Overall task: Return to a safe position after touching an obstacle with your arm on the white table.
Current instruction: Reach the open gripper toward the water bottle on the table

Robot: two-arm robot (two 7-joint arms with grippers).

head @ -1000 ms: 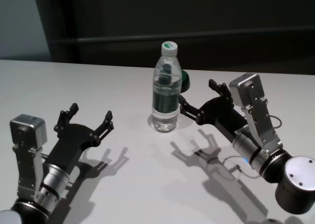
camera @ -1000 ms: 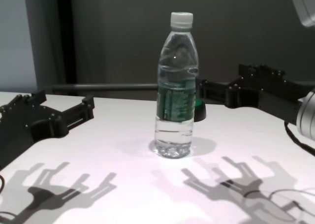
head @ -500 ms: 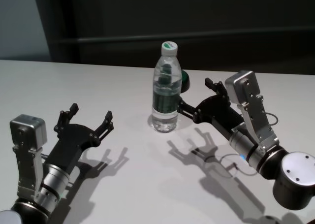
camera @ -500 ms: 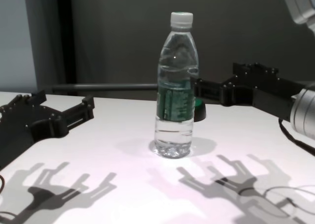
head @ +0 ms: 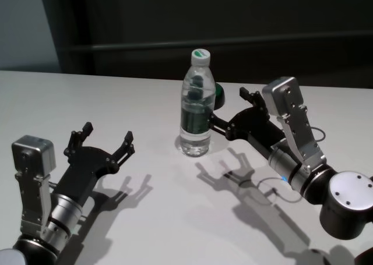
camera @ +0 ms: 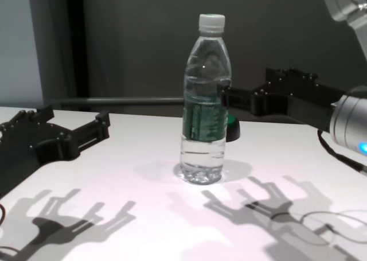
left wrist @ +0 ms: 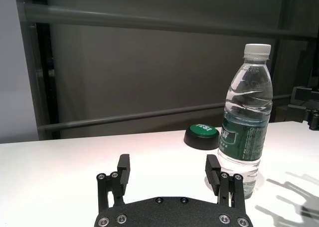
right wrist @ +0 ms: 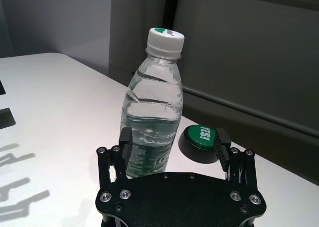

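One large plain white matte table [head: 145, 230] carried everything in view. Over the last second the right arm had swung steadily inward across it toward the robot's left, bringing the right gripper [head: 230, 110] up to the obstacle; the left gripper [head: 100, 142] had not moved and sat parked near the table's near left, fingers spread wide and empty, well apart from the bottle.

That obstacle, a tall clear plastic water bottle with a white screw cap and dark green label band [head: 196, 105], stood upright near the table's centre, in the same spot and untilted. In the head and chest views the right gripper's nearer finger [camera: 236, 98] appeared to meet the bottle at label height; actual contact could not be confirmed. The right gripper's fingers were apart and held nothing, the bottle lying across the nearer finger in the right wrist view.

Judgement: the touch was made or imminent; withdrawal to a safe pose remained.

Just behind the bottle sat a small black-based, green-topped round button [right wrist: 200, 142].
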